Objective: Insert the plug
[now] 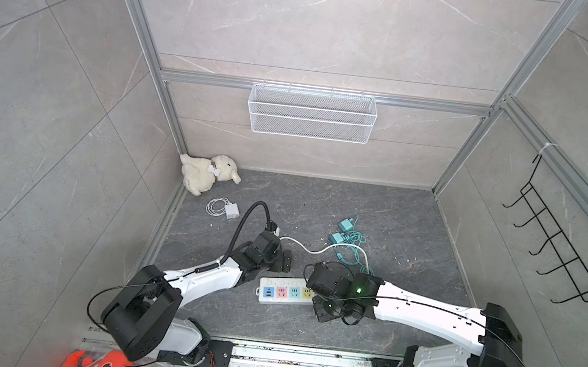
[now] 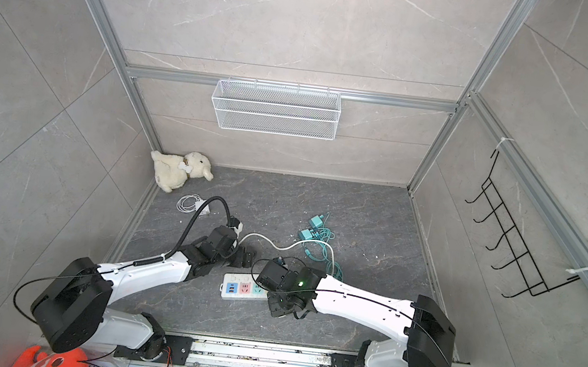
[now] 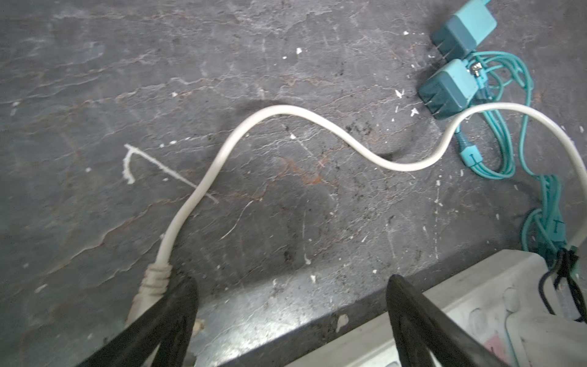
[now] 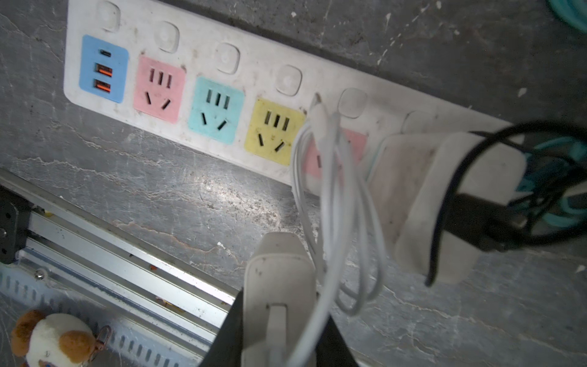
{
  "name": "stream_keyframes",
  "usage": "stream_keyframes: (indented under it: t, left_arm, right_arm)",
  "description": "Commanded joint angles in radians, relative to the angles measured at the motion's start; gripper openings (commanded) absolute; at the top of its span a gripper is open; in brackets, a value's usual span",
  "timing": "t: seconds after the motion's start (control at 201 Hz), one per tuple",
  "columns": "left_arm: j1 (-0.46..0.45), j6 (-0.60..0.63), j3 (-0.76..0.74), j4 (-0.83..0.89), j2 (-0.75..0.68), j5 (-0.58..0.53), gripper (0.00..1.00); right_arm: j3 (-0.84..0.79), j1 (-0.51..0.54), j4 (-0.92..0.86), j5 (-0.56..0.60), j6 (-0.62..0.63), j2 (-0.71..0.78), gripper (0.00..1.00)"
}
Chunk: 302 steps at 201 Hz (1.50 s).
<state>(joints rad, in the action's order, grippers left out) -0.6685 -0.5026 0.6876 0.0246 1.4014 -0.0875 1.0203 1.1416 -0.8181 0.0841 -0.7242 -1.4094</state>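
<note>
My right gripper (image 4: 279, 317) is shut on a white plug (image 4: 279, 279), whose looped white cable (image 4: 333, 206) dangles in front of it. The plug hovers beside the white power strip (image 4: 197, 47), just off its near edge by the second pink socket. The strip's blue USB panel (image 4: 103, 68), pink (image 4: 158, 89), teal (image 4: 216, 109) and yellow (image 4: 273, 132) sockets are free; two white adapters (image 4: 403, 184) sit at its far end. In both top views the right gripper (image 1: 321, 310) is at the strip's (image 1: 282, 292) right end. My left gripper (image 3: 292, 286) stands open over the floor behind the strip, next to its white cord (image 3: 286, 111).
Two teal chargers (image 1: 343, 231) with tangled cable lie behind the strip. A white charger with coiled cable (image 1: 225, 208) and a plush lamb (image 1: 207, 172) sit at the back left. A wire basket (image 1: 311, 113) hangs on the back wall, a black hook rack (image 1: 560, 245) on the right.
</note>
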Motion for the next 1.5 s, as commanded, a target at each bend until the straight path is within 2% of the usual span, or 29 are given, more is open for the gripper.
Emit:
stream_keyframes:
  t: [0.0,0.533,0.787,1.18,1.369,1.499]
  left_arm:
    - [0.001,0.045,0.03,-0.025,0.028,0.052,0.94]
    - [-0.033,0.007,-0.031,-0.055,0.074,0.117,0.88]
    - [-0.06,-0.033,-0.095,-0.107,0.08,0.14,0.87]
    - [-0.102,-0.06,-0.054,-0.203,0.206,0.206,0.85]
    - [-0.134,-0.081,0.021,-0.243,0.289,0.238,0.83]
    - [-0.153,-0.105,0.026,-0.282,0.301,0.237,0.83]
  right_arm:
    - [-0.022,0.004,-0.005,0.037,-0.035,0.015,0.1]
    - [-0.073,-0.08,0.05,0.055,-0.017,-0.064,0.09]
    - [-0.06,-0.178,0.057,0.083,0.053,-0.111,0.09]
    - [0.155,-0.393,0.119,0.052,0.271,-0.312,0.08]
    - [0.231,-0.465,0.156,0.013,0.313,-0.404,0.08]
    - [0.229,-0.475,0.159,-0.002,0.316,-0.385,0.08]
